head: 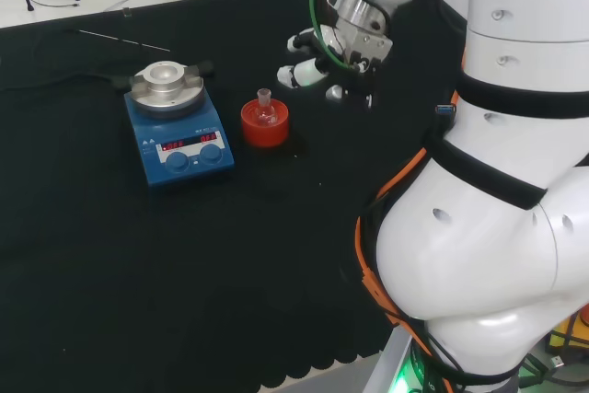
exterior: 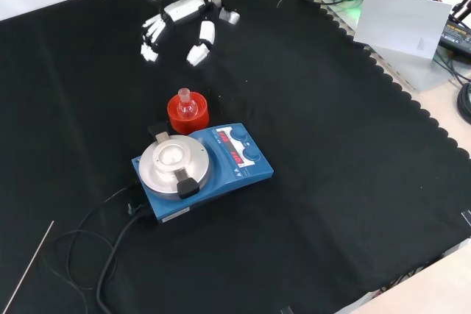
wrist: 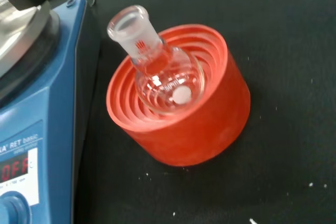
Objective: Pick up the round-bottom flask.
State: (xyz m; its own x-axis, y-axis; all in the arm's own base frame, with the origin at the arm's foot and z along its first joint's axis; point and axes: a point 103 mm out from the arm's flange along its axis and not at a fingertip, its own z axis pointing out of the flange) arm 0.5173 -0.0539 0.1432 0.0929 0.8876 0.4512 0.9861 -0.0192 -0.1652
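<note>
1. Clear glass round-bottom flask (wrist: 163,72) is sitting neck-up in the red ribbed stand (wrist: 184,124), just beside the blue stirrer plate (exterior: 202,167).
2. My hand (exterior: 180,20) is hovering apart from it, fingers (exterior: 200,43) relaxed, holding nothing.

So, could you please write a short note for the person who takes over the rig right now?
Hand: open, fingers relaxed, holding nothing, above the cloth and apart from the flask.
Round-bottom flask: sits in the red ribbed stand, neck up and slightly tilted, with a small white piece inside it. The stand is right beside the blue stirrer plate; in the front view the hand is above the stand.
Done: nothing yet; the flask is not grasped.
Left: bring the hand to the flask, close the fingers on it, probably at the neck, and lift it out of the stand. Mind the stirrer plate close by.
</note>
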